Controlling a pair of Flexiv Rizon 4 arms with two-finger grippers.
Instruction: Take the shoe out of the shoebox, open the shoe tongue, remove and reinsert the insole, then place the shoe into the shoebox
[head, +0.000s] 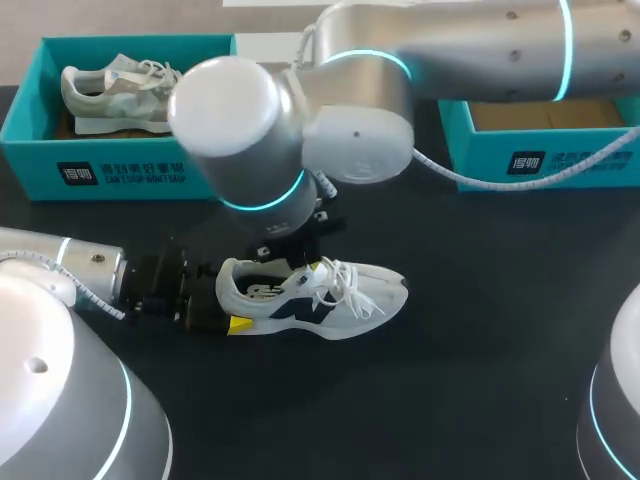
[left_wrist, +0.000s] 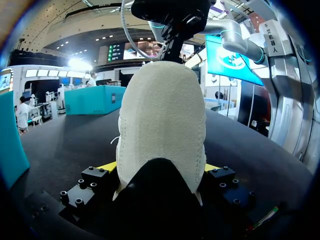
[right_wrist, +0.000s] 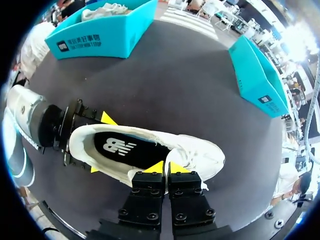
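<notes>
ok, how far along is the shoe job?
Done: shoe is out on the table. In hand: left gripper clamps the heel; right gripper, shut, sits at the collar. Insole lies inside the shoe; can't tell whether it has been out yet. Left: shoe into the shoebox.

Robot lab or demo station for manipulation work; cannot tell which. Shown by two grey industrial arms, left arm (head: 60, 400) and right arm (head: 480, 45), sharing one black table (head: 480, 380). Glowing teal light ring (head: 265, 205) at a right-arm joint, white spiral cable (head: 470, 178) hanging off the same arm. Staged props only on the tabletop: open teal left shoebox (head: 120, 165) with a pale sneaker (head: 115, 90) inside, matching right shoebox (head: 545, 150) well apart from it, white sneaker (head: 310, 300) upright on its sole on the table nearer the robot. Plain matte work surface, set up as a test bench.
</notes>
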